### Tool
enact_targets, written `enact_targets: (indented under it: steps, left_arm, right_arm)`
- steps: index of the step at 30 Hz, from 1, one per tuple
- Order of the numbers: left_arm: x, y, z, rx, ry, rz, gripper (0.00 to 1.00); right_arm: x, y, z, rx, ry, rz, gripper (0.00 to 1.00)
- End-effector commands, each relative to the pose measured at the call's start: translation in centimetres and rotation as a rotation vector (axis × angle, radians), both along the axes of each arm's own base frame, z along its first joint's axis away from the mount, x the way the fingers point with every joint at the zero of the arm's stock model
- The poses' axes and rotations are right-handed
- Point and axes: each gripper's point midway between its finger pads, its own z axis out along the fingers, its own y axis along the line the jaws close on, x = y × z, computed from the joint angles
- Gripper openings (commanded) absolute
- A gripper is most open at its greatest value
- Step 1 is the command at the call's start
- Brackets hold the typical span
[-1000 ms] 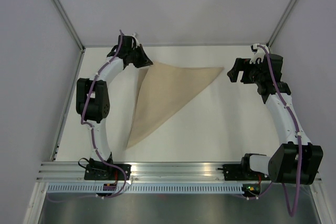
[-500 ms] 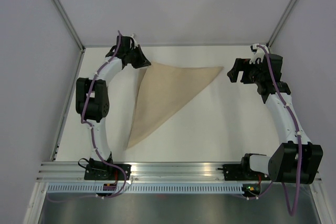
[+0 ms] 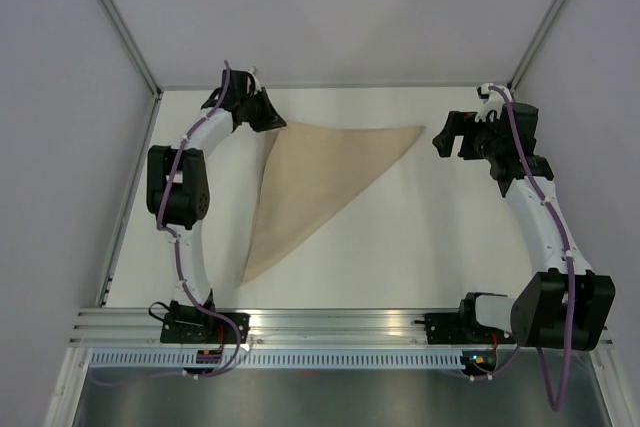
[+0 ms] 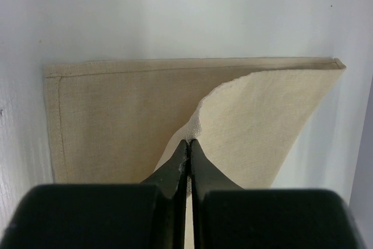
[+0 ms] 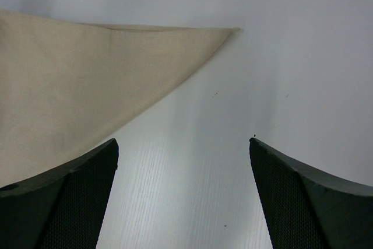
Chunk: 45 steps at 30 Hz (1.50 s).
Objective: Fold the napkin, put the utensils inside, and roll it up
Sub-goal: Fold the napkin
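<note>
Left wrist view: left jaws seemingly pinch the lifted napkin (image 4: 105,115); right wrist view: right jaws spread above the table (image 5: 291,56).

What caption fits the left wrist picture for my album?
Left tool shut on a lifted layer of the tan napkin.

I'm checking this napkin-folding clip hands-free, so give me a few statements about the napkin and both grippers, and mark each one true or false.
1. The napkin is folded into a triangle. True.
2. The right gripper is shut. False: its jaws stand wide open, holding nothing.
3. The left gripper is closed on a layer of the napkin. True.
4. The napkin is already rolled up. False: it lies flat and unrolled.
</note>
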Motion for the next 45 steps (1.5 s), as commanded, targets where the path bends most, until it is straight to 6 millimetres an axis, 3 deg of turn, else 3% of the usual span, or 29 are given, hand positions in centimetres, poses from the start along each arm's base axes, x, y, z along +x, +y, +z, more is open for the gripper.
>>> enact_targets:
  steps: [1,10,20,23,24,25,27,30,33,34,35,38,39,40,41,42,45]
  left_arm:
    - [0.9,0.0,1.6,-0.021,-0.036,-0.024,0.02]
    - [1.7,0.1,1.8,-0.029,-0.034,-0.021,0.02]
    - [1.8,0.5,0.6,-0.027,-0.011,-0.018,0.03]
    - [1.8,0.9,-0.1,-0.007,-0.003,-0.002,0.24]
    - [1.8,1.0,0.1,0.000,-0.007,0.004,0.37]
    - [1.7,1.2,0.0,0.009,-0.004,0.010,0.41]
    - [2.1,2.2,0.1,0.042,-0.019,0.043,0.54]
    - [2.4,4.1,1.2,0.087,-0.053,0.099,0.63]
    - [2.2,6.9,2.2,0.152,-0.076,0.193,0.64]
    - [1.5,8.0,1.4,0.179,-0.057,0.230,0.65]
    - [1.2,9.6,2.9,0.222,-0.090,0.293,0.65]
    - [-1.2,13.6,1.9,0.323,-0.049,0.431,0.65]
    - [-2.1,14.6,3.4,0.329,-0.072,0.471,0.65]
    - [-3.8,16.5,2.0,0.361,-0.025,0.522,0.65]
    - [-4.6,16.9,1.8,0.373,-0.016,0.534,0.65]
    - [-5.5,18.8,2.7,0.378,-0.026,0.578,0.65]
    - [-8.4,21.5,0.7,0.437,0.056,0.603,0.65]
  right_arm:
    - [0.4,-0.2,0.8,-0.008,-0.018,-0.005,0.98]
    - [0.4,-0.3,0.8,-0.010,-0.018,-0.005,0.98]
    - [0.4,-0.2,0.5,-0.010,-0.009,-0.002,0.98]
    - [0.4,-0.3,0.5,-0.010,-0.009,-0.004,0.98]
    - [0.4,-0.2,0.6,-0.010,-0.012,-0.002,0.98]
    - [0.4,-0.2,0.7,-0.009,-0.013,-0.003,0.98]
    - [0.4,-0.2,0.6,-0.009,-0.012,-0.001,0.98]
    - [0.4,-0.1,0.6,-0.008,-0.013,0.002,0.98]
    - [0.3,0.0,0.7,-0.004,-0.011,0.005,0.98]
    - [0.3,0.0,0.7,-0.003,-0.011,0.007,0.98]
    - [0.3,0.1,0.7,-0.001,-0.011,0.011,0.98]
    - [0.1,0.6,0.8,0.016,-0.007,0.034,0.98]
    - [0.1,0.7,0.8,0.023,-0.007,0.038,0.98]
    - [0.0,0.8,0.9,0.028,-0.006,0.044,0.98]
    - [-0.1,1.0,0.9,0.034,-0.004,0.051,0.98]
    - [-0.3,1.3,1.0,0.042,-0.006,0.066,0.98]
    - [-0.6,1.8,1.5,0.061,-0.016,0.088,0.98]
